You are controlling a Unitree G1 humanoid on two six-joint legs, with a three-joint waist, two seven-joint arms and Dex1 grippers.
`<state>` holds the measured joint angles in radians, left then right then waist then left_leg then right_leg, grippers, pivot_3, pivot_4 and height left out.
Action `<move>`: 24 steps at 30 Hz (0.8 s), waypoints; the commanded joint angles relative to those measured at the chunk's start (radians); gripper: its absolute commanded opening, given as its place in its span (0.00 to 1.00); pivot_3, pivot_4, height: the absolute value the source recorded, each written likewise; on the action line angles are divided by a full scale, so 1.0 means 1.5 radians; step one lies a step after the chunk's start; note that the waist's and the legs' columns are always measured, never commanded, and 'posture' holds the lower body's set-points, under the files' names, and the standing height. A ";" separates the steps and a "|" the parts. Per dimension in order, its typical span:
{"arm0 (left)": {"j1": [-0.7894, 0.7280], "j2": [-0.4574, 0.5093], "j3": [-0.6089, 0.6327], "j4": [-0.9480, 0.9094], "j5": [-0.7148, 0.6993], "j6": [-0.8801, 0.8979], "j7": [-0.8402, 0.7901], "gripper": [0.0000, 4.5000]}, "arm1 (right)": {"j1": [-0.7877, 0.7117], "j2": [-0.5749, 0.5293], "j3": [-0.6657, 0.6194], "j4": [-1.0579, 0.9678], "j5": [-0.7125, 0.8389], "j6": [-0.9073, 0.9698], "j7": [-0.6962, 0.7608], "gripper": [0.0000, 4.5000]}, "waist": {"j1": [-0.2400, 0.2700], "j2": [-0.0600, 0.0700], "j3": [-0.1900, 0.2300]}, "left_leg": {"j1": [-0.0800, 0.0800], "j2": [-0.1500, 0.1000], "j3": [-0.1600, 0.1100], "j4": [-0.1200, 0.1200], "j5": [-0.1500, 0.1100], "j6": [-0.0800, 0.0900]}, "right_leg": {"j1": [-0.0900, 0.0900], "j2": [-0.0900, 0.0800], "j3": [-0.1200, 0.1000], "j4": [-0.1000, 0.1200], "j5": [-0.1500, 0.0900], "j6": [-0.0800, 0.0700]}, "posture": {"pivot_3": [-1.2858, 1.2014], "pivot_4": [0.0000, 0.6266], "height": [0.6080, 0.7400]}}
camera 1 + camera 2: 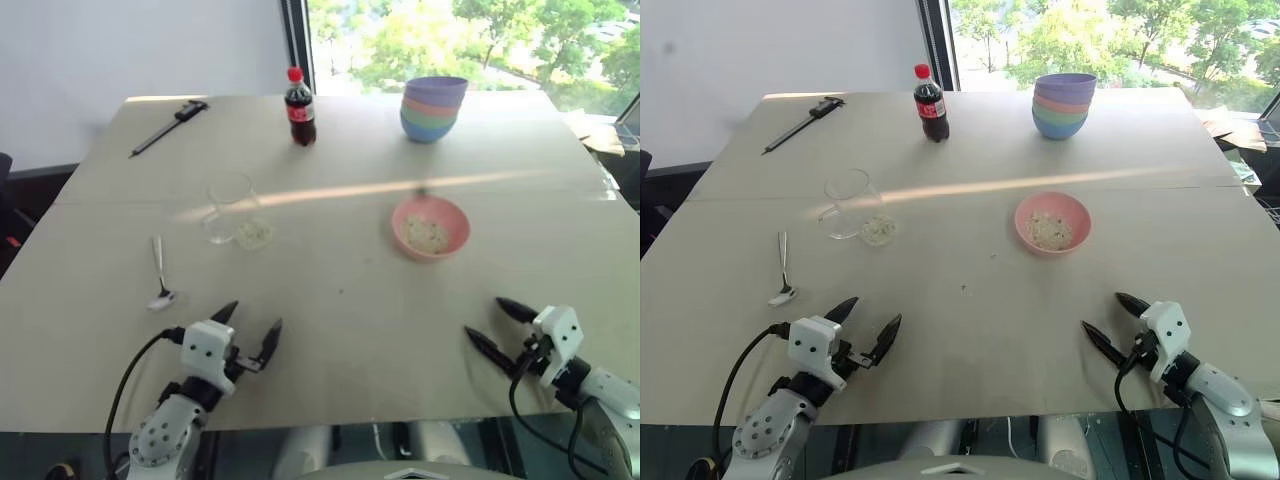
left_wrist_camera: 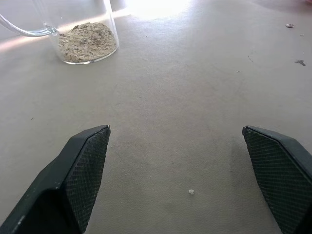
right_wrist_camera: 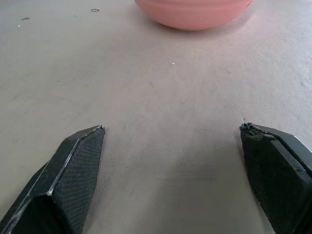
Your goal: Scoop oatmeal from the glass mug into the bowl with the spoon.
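Both tools are hovering low over the near edge of the bench [image 1: 350,340], fingers spread wide, neither one holding anything. Left tool [image 1: 250,328] is sitting near-left; right tool [image 1: 497,325] near-right, well apart from it.

Spoon [image 1: 160,272] is lying flat on the bench just beyond the left tool and slightly to its left, head toward the near side, nothing touching it.

Glass mug [image 1: 233,207] is standing upright farther back on the left, handle pointing left. A shallow layer of oatmeal [image 2: 87,41] is covering its bottom.

Bowl [image 1: 431,227] is resting right of centre, beyond the right tool, and is holding a small patch of oatmeal too. A few specks on the bench nearby are looking like stray flakes, though that's hard to confirm.

Far side: cola bottle [image 1: 299,108] centre, stack of 4 bowls [image 1: 433,108] right, long black tool [image 1: 168,127] left.
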<state>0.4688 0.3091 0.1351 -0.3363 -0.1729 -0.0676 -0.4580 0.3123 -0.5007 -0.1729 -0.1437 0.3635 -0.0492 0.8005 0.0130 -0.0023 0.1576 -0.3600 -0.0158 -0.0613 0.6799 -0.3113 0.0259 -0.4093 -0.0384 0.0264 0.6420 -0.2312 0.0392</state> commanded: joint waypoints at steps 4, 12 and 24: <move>0.001 -0.010 -0.026 0.030 0.022 -0.009 0.011 1.00 | 0.003 0.024 0.008 -0.018 -0.008 -0.004 -0.028 0.99 | 0.000 0.001 -0.001 | 0.000 0.000 0.000 0.000 0.000 0.000 | 0.000 0.000 0.000 0.000 0.000 0.000 | 0.52 0.24 1.00; -0.016 -0.004 -0.022 0.038 0.020 -0.011 0.012 1.00 | 0.000 0.034 0.014 -0.026 -0.017 -0.003 -0.040 0.99 | 0.000 0.004 -0.003 | 0.001 0.000 0.000 0.000 0.000 0.000 | 0.000 0.001 0.001 0.001 -0.001 0.002 | 0.52 0.24 1.00; -0.021 -0.002 -0.020 0.042 0.025 -0.015 0.016 1.00 | -0.019 0.038 0.023 -0.014 -0.022 -0.004 -0.041 0.99 | 0.000 0.005 -0.003 | 0.001 0.000 0.000 0.000 0.000 0.000 | 0.000 0.001 0.001 0.001 -0.001 0.001 | 0.52 0.24 1.00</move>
<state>0.4358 0.3017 0.1169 -0.2977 -0.1498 -0.0962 -0.4373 0.2902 -0.4482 -0.1499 -0.1592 0.3298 -0.0491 0.7367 0.0136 0.0047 0.1532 -0.3586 -0.0158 -0.0606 0.6802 -0.3110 0.0261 -0.4088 -0.0365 0.0273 0.6429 -0.2322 0.0402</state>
